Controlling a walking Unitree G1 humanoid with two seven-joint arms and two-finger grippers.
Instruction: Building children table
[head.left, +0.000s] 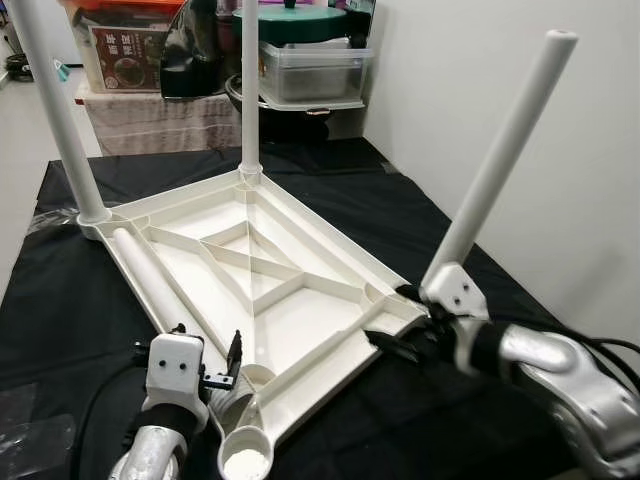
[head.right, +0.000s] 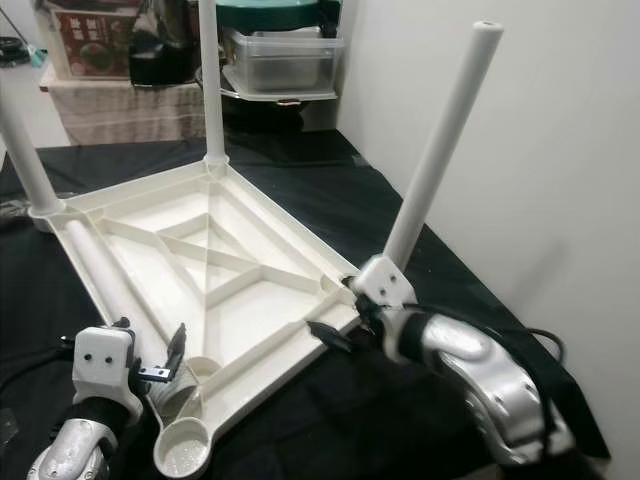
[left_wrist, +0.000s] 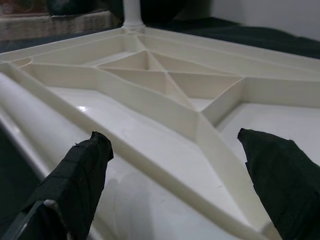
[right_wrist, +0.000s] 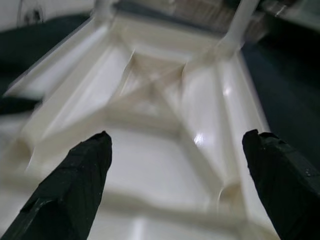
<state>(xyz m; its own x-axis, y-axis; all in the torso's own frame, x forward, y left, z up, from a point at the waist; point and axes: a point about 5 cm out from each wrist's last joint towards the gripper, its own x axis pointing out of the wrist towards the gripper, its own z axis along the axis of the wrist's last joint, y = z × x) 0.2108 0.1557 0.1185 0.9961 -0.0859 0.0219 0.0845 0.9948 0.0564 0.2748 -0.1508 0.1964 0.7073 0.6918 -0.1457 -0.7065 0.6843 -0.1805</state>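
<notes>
At your twelve o'clock, the upturned table top (head.left: 270, 280) lies on the surface (head.left: 60, 300); your left gripper (left_wrist: 175, 185) and right gripper (right_wrist: 175, 185) both gape, fingers apart.

far legs (head.left: 55, 120) tops cut off | right wrist view blurred | box (head.left: 125, 45) label unreadable

Both silver arms reach forward, wrists low. The left end effector (head.left: 222, 368) has its black fingers spread wide (clear in the wrist view). The right end effector (head.left: 400, 322) likewise has its fingers (right_wrist: 75, 190) parted, its forearm angling in from the right
</notes>
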